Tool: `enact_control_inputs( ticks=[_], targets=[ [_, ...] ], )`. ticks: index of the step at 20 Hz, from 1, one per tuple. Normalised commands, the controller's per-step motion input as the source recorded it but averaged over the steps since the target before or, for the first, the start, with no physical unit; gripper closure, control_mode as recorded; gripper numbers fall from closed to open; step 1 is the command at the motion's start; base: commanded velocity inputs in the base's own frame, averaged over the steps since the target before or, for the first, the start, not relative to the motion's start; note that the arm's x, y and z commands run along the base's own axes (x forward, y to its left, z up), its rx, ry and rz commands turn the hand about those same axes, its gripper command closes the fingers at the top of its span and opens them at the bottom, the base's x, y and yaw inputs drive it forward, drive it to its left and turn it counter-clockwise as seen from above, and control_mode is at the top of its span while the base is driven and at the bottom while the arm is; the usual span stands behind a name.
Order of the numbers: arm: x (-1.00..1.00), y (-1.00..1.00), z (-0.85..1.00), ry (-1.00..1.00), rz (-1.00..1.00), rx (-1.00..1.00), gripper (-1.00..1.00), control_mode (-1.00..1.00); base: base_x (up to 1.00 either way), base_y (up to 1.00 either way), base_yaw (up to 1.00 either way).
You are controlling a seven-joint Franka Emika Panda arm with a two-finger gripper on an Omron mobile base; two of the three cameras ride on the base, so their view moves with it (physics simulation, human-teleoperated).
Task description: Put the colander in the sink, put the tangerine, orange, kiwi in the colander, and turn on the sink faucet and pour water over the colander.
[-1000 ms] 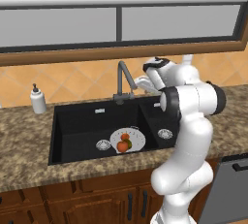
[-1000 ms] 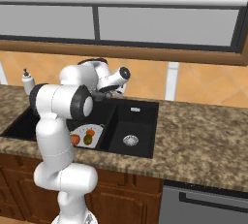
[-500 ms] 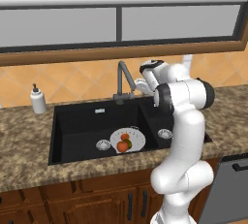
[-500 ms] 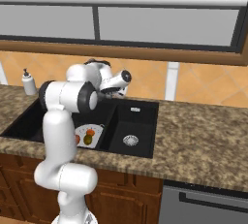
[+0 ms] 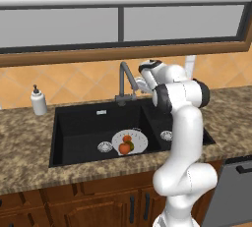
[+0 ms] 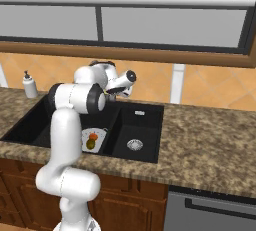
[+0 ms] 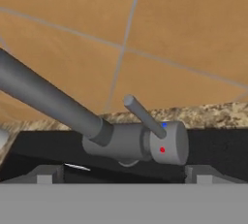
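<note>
Reaching over the back of the sink (image 5: 78, 123), the gripper (image 7: 123, 174) hangs just in front of the sink faucet (image 5: 124, 81), its two finger tips (image 7: 44, 173) spread wide apart with nothing between them. From the hand view, the faucet's grey body lies just ahead, with a thin lever (image 7: 143, 115) sticking up from a round end cap that carries a red dot and a blue dot; the thick spout runs off toward the upper left against the orange tiled wall (image 7: 184, 19). No part of the fingers touches the faucet.

The colander (image 5: 130, 142) sits in the wide left basin, beside the round silver drain (image 5: 104, 146), and holds two round orange fruits (image 5: 125, 147) and the kiwi (image 6: 90, 145), the green fruit seen at the colander's near side in the right base view. A white soap dispenser (image 5: 38, 100) stands on the granite counter (image 5: 29, 172) left of the sink.
</note>
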Motion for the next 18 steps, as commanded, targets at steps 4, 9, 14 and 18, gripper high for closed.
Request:
enact_control_inputs(
  ticks=[4, 9, 14, 18],
  targets=[
    [0.32, 0.06, -0.07, 0.00, -0.02, 0.00, -1.00, -1.00, 0.00, 0.00, 0.00],
    [0.27, 0.01, -0.13, 0.00, -0.03, 0.00, -1.00, -1.00, 0.00, 0.00, 0.00],
    [0.27, 0.00, -0.17, 0.00, -0.03, 0.00, -1.00, -1.00, 0.00, 0.00, 0.00],
    [0.30, 0.00, -0.19, 0.00, -0.03, 0.00, -1.00, -1.00, 0.00, 0.00, 0.00]
  ],
)
